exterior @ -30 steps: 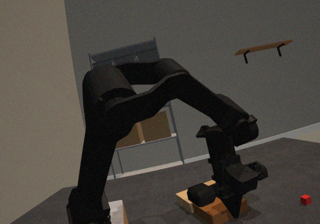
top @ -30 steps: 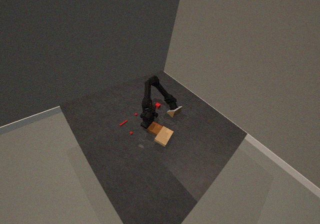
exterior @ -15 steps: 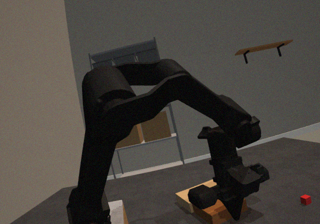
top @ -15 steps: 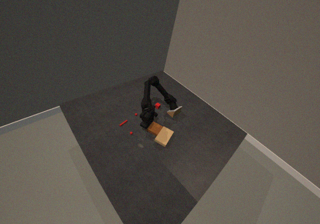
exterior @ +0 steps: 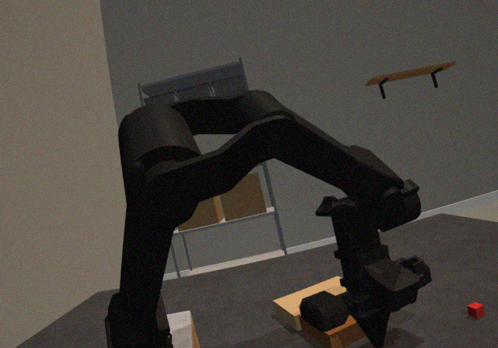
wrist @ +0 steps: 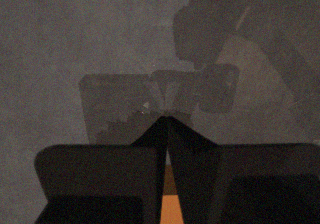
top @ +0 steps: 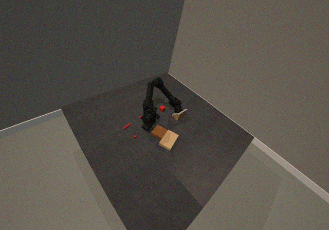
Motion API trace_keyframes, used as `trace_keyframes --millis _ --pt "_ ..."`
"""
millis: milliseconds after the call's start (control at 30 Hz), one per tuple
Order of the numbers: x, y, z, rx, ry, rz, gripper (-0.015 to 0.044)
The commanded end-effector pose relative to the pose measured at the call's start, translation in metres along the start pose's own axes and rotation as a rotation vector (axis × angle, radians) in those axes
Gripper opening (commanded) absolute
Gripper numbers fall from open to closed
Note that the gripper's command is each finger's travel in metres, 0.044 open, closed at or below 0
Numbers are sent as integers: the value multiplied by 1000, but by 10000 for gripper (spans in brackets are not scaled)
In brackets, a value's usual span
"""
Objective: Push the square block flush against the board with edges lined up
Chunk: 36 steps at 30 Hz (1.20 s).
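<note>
Square block is what I'm watching from here: it's showing orange-brown wood, flat-topped and squarish, lying flat on the dark floor. One pair of its sides is running from upper left to lower right in the top view, the other pair crossing from lower left to upper right; no long axis is standing out (the shape is nearly equal both ways).

Going down by size, the black arm is arching over, with its wrist bending downward near the block. The pale board is lying flat at the block's lower right in the top view, its long axis running from lower left to upper right. Their facing sides are appearing to meet (whether they're touching all along, or lining up at a corner, I cannot tell).

My gripper is pointing down with its fingers closed together at the tips, holding nothing, on the block's side away from the board. A red stick is lying well apart from the board, and a red cube is sitting between the block and the arm's elbow in the top view.
</note>
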<state>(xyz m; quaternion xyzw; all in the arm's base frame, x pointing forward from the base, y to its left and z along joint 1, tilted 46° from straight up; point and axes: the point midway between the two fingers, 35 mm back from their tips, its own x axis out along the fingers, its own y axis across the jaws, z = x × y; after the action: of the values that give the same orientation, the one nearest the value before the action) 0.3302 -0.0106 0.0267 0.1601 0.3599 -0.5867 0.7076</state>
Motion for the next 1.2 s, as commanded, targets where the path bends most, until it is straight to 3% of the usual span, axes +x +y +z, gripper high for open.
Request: trace_keyframes --millis 0,300,433,667,1167 --pt "-2 2 10 5 -5 6 0" --pt "-3 0 14 2 -2 0 0" --pt "-53 -1 13 4 -4 5 0" --pt "-52 0 12 -9 -9 11 0" --pt "-57 33 -24 -499 -5 12 0"
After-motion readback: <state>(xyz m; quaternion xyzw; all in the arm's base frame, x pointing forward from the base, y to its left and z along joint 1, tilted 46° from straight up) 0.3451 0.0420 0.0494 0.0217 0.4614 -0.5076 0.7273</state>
